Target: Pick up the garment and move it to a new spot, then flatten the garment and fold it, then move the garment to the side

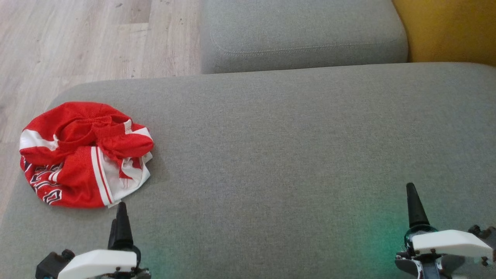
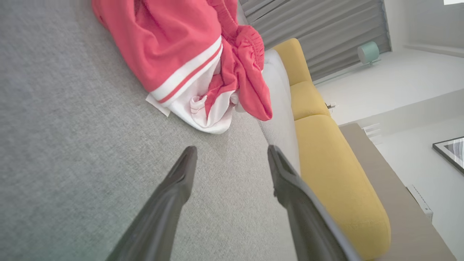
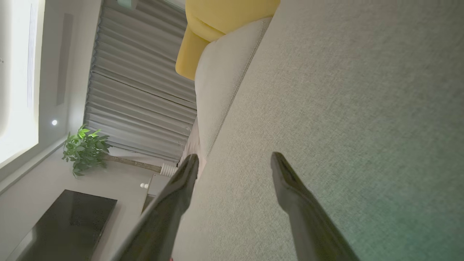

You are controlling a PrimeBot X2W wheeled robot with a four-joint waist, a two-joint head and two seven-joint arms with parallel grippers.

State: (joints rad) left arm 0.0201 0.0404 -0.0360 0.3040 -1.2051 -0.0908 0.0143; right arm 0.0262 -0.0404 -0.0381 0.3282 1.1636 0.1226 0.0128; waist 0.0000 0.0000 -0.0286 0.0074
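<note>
Left pincer [image 2: 230, 150] and right pincer [image 3: 233, 157] both gape empty; grabbing the bunched garment [image 1: 85, 155] could catch just one layer.

Bare cushion [image 1: 294, 147] right of garment [image 1: 83, 155]

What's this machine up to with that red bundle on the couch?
It is a two-armed robot set to tidy clothing. A crumpled red and white garment lies near the left end of a grey sofa cushion. The left pincer is open and points at the garment from just short of it, not gripping it. The right pincer is open too, over bare cushion far to the right. Nothing has been picked up yet.
</note>
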